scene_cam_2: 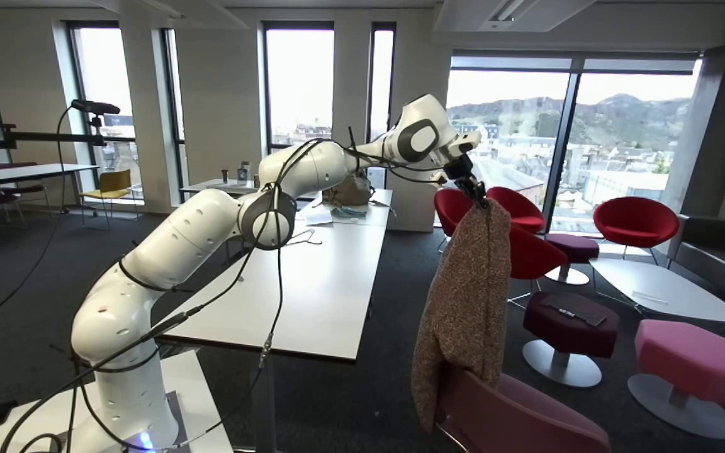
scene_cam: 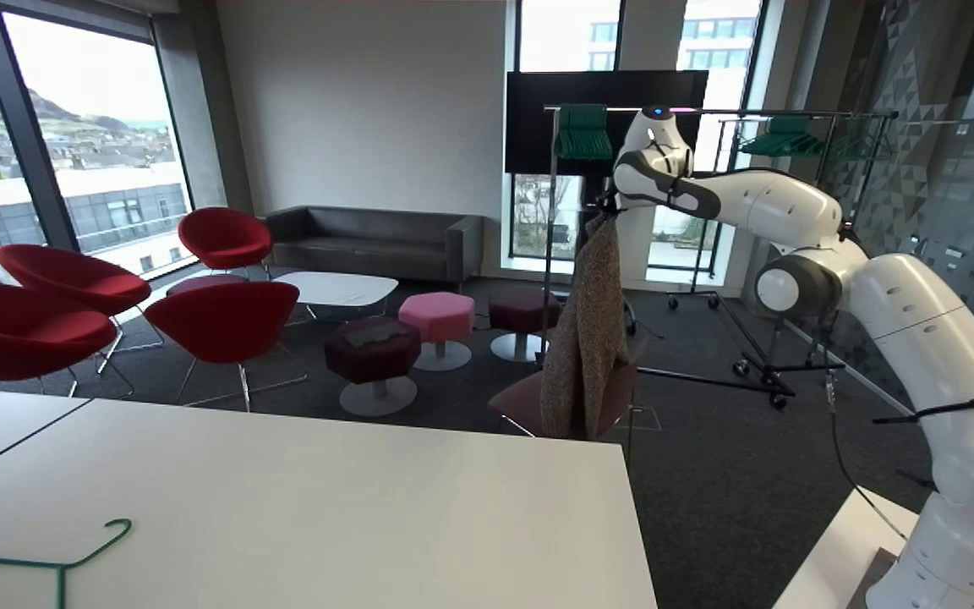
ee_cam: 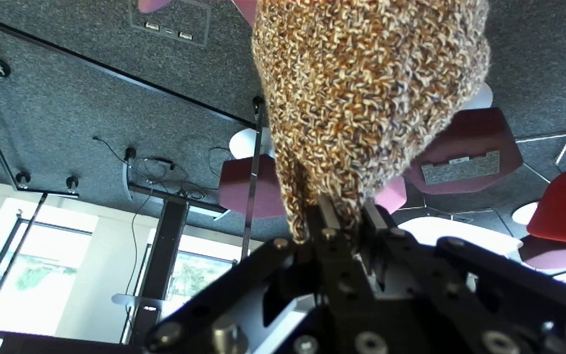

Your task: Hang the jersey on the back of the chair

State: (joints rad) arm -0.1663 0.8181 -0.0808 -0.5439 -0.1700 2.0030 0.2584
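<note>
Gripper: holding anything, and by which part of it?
The jersey, pinched in the gripper by its gathered top end; whether that's collar, hem or sleeve, can't tell.

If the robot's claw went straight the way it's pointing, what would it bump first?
Probably the jersey: the claw pinches its top, so it's right in front. Beyond that, I can't tell.
</note>
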